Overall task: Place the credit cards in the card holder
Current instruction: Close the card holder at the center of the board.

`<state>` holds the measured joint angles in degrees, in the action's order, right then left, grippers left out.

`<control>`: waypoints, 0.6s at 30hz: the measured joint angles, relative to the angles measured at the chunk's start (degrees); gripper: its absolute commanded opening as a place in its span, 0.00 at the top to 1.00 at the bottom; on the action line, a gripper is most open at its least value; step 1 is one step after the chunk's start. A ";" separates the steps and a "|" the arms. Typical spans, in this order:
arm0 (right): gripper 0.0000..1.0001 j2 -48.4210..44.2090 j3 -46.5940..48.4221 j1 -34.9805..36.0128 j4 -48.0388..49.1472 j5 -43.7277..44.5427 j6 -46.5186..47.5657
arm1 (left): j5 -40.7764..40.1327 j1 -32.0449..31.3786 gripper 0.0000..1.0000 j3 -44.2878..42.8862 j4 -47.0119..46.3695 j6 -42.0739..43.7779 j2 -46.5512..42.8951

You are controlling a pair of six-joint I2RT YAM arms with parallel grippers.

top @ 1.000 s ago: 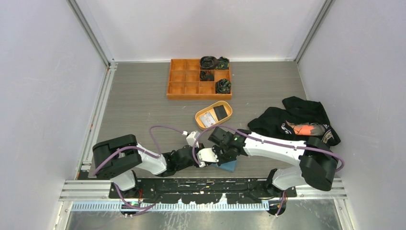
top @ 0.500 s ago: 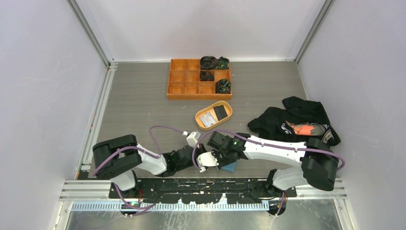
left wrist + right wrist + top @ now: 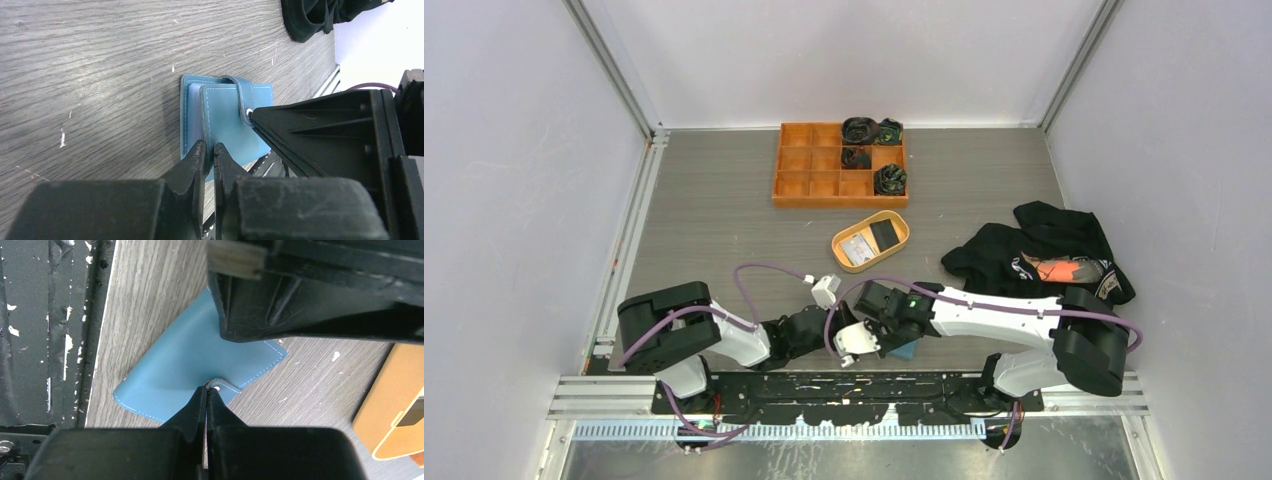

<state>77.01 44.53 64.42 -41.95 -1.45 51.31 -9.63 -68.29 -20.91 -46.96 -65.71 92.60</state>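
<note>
while the holder (image 3: 905,350) lies at the table's (image 3: 724,220) 6 o'clock edge, we see the left gripper (image 3: 210,148) pinching its cover edge and the right gripper (image 3: 206,390) closed, tips at the snap tab (image 3: 220,385). cards (image 3: 883,233) sit in the dish (image 3: 835,243) at its 12 o'clock.

Blue card holder (image 3: 227,127), closed, flat
</note>
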 measured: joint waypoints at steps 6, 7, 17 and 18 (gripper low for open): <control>0.99 -0.92 -1.64 2.56 0.61 2.51 0.85 | 0.02 0.00 1.00 0.17 -0.59 0.11 0.02; 0.99 -0.92 -1.79 2.84 0.74 2.84 0.98 | 0.02 0.00 0.99 0.26 -0.74 0.11 0.02; 0.71 -0.81 -1.49 2.91 0.81 3.30 -0.61 | -0.15 0.00 0.83 2.25 -3.21 0.59 -1.29; 0.58 -0.81 -1.31 2.40 0.79 2.69 -1.79 | -0.37 0.00 0.79 2.73 -3.13 0.98 -2.23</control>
<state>76.20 43.22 66.83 -41.17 1.23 49.52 -10.00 -68.29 -18.17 -50.09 -64.73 90.37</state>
